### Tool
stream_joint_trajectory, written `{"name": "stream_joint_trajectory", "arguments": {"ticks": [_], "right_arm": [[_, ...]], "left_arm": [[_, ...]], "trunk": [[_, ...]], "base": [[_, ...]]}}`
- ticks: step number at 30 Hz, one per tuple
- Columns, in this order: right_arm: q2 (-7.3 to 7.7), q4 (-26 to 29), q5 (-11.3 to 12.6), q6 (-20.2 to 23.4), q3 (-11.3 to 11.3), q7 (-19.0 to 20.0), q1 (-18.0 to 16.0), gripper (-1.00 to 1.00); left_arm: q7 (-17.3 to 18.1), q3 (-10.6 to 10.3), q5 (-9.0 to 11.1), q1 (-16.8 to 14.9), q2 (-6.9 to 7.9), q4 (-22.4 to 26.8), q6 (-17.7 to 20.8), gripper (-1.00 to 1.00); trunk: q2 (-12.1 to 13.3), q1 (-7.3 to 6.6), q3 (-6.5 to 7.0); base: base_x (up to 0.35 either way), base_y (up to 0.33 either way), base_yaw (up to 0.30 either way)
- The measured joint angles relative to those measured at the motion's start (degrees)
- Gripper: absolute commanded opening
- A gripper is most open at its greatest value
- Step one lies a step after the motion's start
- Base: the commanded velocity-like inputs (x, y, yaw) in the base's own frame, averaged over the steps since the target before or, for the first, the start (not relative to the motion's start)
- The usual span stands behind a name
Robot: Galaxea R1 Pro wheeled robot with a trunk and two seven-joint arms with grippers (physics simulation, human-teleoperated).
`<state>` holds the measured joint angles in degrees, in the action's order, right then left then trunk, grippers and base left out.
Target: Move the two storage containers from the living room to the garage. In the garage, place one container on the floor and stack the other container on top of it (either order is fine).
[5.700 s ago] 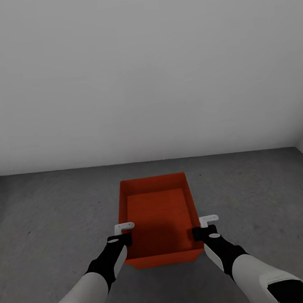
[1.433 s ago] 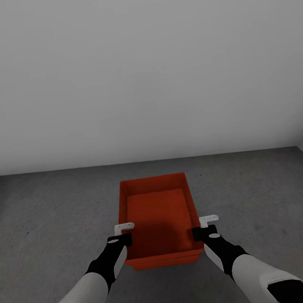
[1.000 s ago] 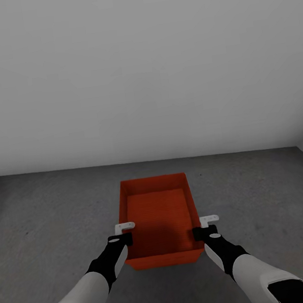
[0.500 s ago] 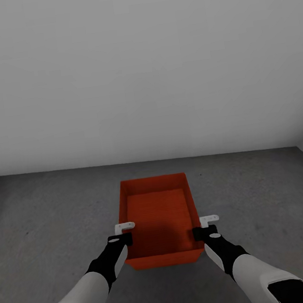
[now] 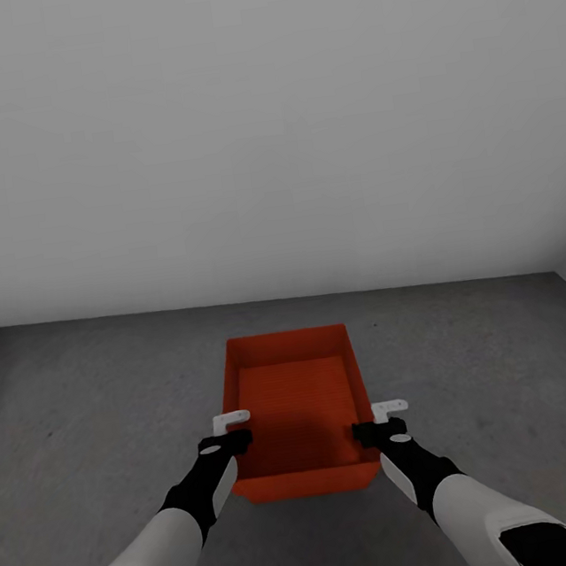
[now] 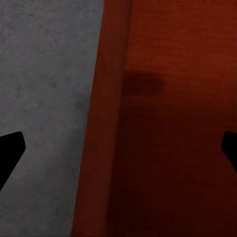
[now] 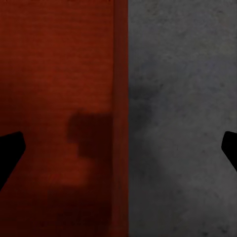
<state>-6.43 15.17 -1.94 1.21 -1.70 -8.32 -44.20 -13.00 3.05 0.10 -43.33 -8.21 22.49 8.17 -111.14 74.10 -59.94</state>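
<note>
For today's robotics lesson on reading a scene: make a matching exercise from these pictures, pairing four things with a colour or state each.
Things:
1. storage container
2. floor
3. wall
4. left gripper

Descriptions:
A. plain white-grey
B. dark grey, mottled
C. orange-red, no lid, nothing inside
D. fingers wide apart, either side of a bin wall

Pairs: 1-C, 2-B, 3-A, 4-D

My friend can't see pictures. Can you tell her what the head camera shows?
An orange-red storage container sits on a dark grey floor before a white wall. The left tool and right tool straddle its side walls, fingers spread.
</note>
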Motion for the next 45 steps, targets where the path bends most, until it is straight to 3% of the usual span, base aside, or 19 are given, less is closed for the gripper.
{"name": "stream_joint_trajectory", "arguments": {"ticks": [18,45], "right_arm": [[-0.02,-0.08,-0.01,-0.02,0.0,-0.1,-0.01,1.0],[-0.06,-0.93,0.1,0.04,0.11,-0.03,0.07,1.0]], "left_arm": [[0.05,0.02,0.92,0.0,-0.09,0.14,0.05,1.0],[0.05,0.02,0.93,0.0,-0.09,0.16,0.06,1.0]], "trunk": [[0.0,0.0,0.0],[10.82,-5.92,4.83]], "base": [[0.0,0.0,0.0],[0.0,0.0,0.0]]}}
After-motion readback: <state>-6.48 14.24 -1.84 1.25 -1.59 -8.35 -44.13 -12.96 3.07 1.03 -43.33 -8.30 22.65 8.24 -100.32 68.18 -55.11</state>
